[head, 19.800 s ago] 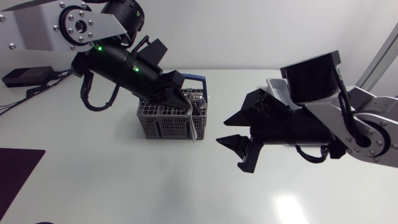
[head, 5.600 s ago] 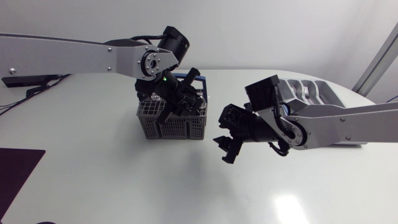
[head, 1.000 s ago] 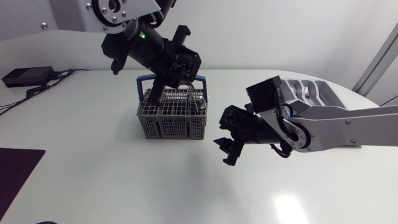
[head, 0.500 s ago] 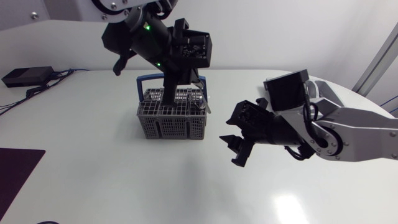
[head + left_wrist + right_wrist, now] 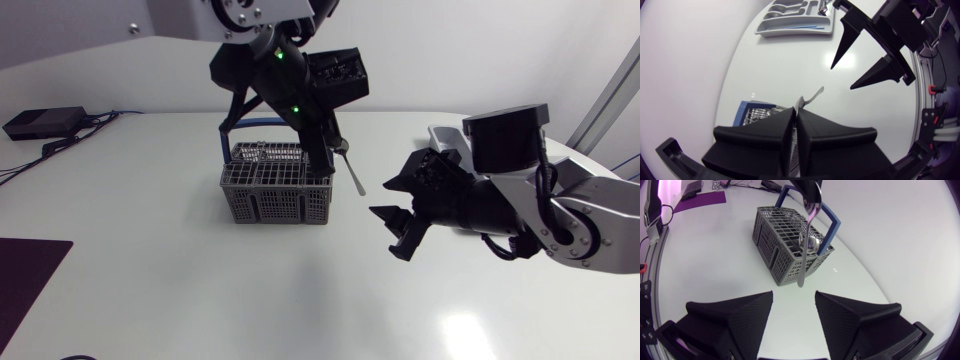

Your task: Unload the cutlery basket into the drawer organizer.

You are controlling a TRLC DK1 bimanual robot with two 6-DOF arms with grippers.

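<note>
Robotics lab bench, by the look of it | left arm (image 5: 285, 80) and right arm (image 5: 560, 210) over a plain white table (image 5: 200, 300) | black box (image 5: 42, 122) trailing cables at 10 o'clock | dark mat (image 5: 25, 285) at 8 o'clock | cutlery basket (image 5: 275, 190) and drawer organizer (image 5: 795, 22) sit straight on the tabletop

Left arm (image 5: 285, 80), upper centre of head view: silver-grey link, black round joint, black wrist housing with two green lamps lit. Right arm (image 5: 590, 205), right edge: silver-grey links, black-ringed round joint, boxy black module on top, black cables looped alongside. Left gripper (image 5: 796, 114) and right gripper (image 5: 793, 294): matte black, broad wedge fingers tapering to points, finely textured faces.
</note>
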